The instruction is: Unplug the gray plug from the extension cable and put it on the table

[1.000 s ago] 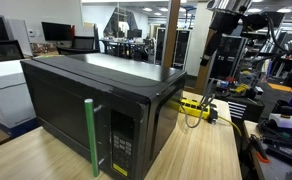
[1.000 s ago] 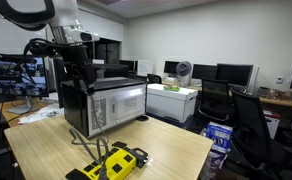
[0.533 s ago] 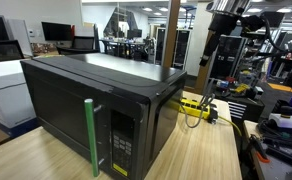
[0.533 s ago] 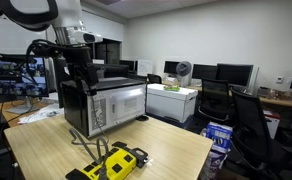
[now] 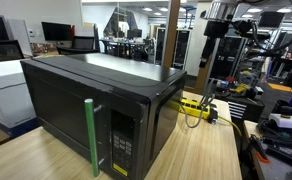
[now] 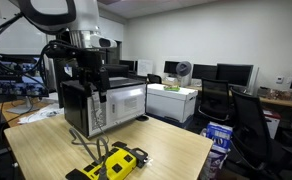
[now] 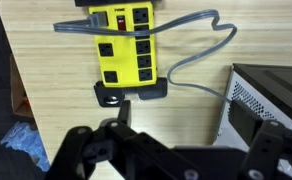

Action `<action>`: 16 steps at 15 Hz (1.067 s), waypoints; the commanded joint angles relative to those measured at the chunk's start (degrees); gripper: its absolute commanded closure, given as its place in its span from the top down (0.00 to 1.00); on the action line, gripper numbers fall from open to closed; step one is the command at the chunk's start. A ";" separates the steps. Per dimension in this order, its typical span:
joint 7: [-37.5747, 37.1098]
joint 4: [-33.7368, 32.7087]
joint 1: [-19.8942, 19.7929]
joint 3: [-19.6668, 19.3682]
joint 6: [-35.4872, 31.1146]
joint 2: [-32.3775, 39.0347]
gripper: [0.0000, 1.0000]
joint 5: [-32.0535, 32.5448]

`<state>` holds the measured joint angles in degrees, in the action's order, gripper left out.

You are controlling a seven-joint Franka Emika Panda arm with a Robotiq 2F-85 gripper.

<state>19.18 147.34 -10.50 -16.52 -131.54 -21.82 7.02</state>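
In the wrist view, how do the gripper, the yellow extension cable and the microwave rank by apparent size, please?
1. gripper: largest, but nearest the camera.
2 and 3. extension cable and microwave: about alike; only the microwave's corner shows, so I do not rank them.

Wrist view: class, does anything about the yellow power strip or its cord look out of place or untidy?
The extension cable lies flat on the table, but its dark cord sprawls in a loose, uneven loop toward the microwave instead of running straight. Nothing looks spilled or damaged.
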 commanded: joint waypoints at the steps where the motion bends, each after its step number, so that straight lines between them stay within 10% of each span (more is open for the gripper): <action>1: 4.68 -5.11 -0.92 -1.90 4.95 6.06 1.00 0.62; 16: 5.72 -16.26 -7.12 -3.98 8.14 22.53 1.00 4.13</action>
<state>23.87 132.42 -16.28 -20.67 -125.13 -1.06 9.96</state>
